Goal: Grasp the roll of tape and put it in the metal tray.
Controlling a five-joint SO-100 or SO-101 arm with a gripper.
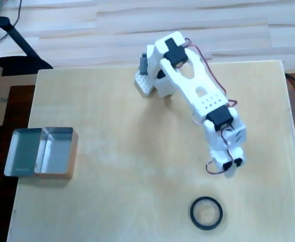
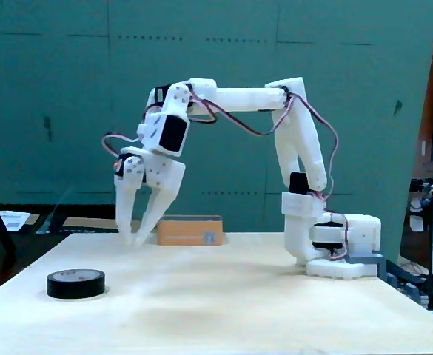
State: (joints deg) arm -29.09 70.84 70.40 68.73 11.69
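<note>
The roll of tape (image 1: 206, 213) lies flat on the table (image 1: 137, 191) near the bottom edge of the overhead view, right of centre. It is a thin black ring with the pale wood showing through its open middle. In the fixed view it sits low at the lower left (image 2: 75, 284), a short black band resting on the tabletop with nothing touching it.

The gripper (image 2: 136, 240) hangs above the table in the left half of the fixed view, up and to the right of the tape and clear of it. Its two white fingers point straight down with the tips together, so the hand is shut and holds nothing. From overhead a fingertip pokes out past the wrist, which sits a little above and right of the ring, apart from it.

The white arm (image 1: 197, 93) reaches from its base at the top centre of the overhead view diagonally down to the right.

The metal tray (image 1: 56, 174) stands at the left edge of the table in the overhead view, well apart from the tape, with one shiny compartment and its lid folded open beside it. In the fixed view it shows as a tan-looking box (image 2: 190, 230) at the far edge of the table behind the gripper.
</note>
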